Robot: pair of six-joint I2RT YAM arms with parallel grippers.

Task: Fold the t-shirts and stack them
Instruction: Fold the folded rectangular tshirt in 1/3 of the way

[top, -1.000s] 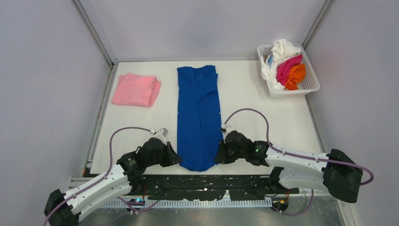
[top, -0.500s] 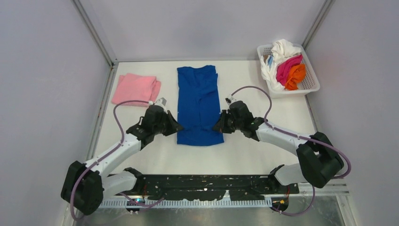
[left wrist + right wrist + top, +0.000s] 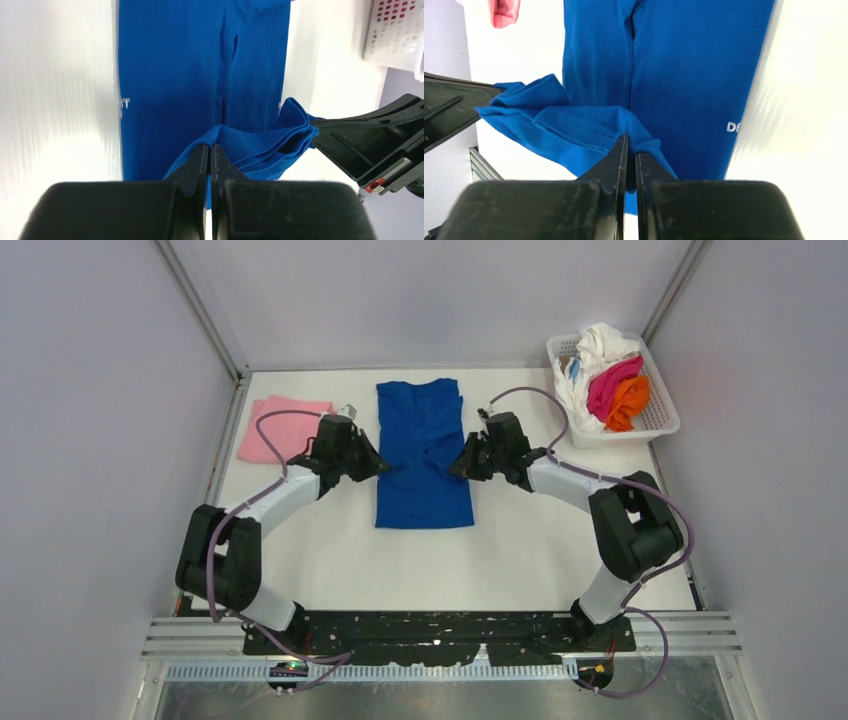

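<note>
Blue tee [image 3: 423,430] is mid-fold. L gripper [image 3: 372,467] & R gripper [image 3: 460,468] are each pinched tight on a hem corner, w/ cloth bunched between the tips and the rest flat ahead of them. Pink tee [image 3: 285,435] lies folded just outboard of the L gripper, so 1 done. White tee [image 3: 605,340], magenta tee [image 3: 612,385] & orange tee [image 3: 630,400] are heaped in the basket [image 3: 660,422], well beyond the R gripper, not yet folded. I'd say approx 1 of 5 thru.

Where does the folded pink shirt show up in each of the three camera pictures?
Top external: the pink t-shirt lies in the upper left, to the left of the blue t-shirt.
Left wrist: not in this picture.
Right wrist: only a pink corner shows, at the top left edge.
Shared landmark: the blue t-shirt, which fills the middle of both wrist views and lies at the centre of the top view.
</note>
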